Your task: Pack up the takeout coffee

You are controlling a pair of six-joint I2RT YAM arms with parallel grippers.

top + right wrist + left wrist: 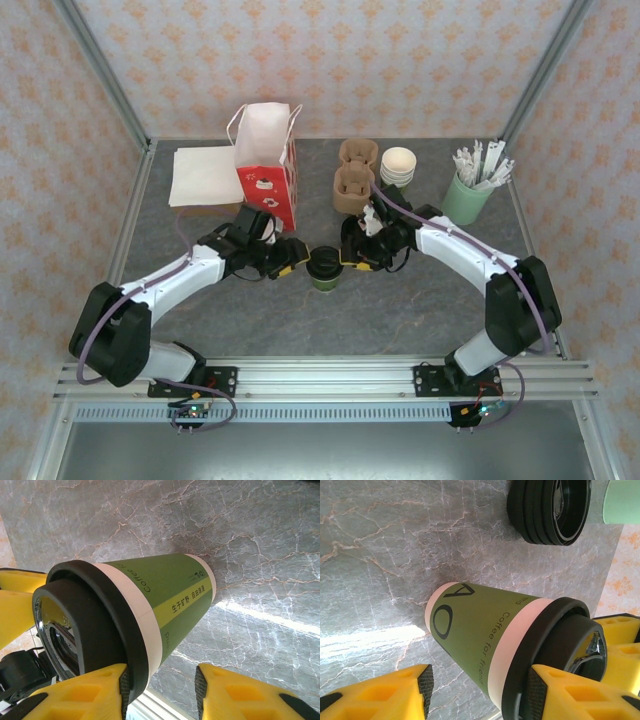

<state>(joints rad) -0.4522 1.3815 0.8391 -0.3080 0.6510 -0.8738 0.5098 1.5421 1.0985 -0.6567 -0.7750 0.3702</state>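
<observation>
We log the dark green paper takeout coffee with black plastic lid (325,268) upright at mid-table on the grey marbled table (400,315). The left gripper (303,265) is at its left and the right gripper (348,264) at its right.

Behind, to the left:
- The red-and-white paper carrier bag (268,168).
- The flat white paper sheets (205,176), left of the bag.

Behind, to the right:
- Two brown pulp cup carriers (353,188), one behind the other.
- The stack of lidless paper cups (397,166), right of the carriers.
- The pale green holder of white wrapped sticks (466,198), rightmost.

A stack of round black plastic lids (550,510) rests on the table beyond the coffee.
</observation>
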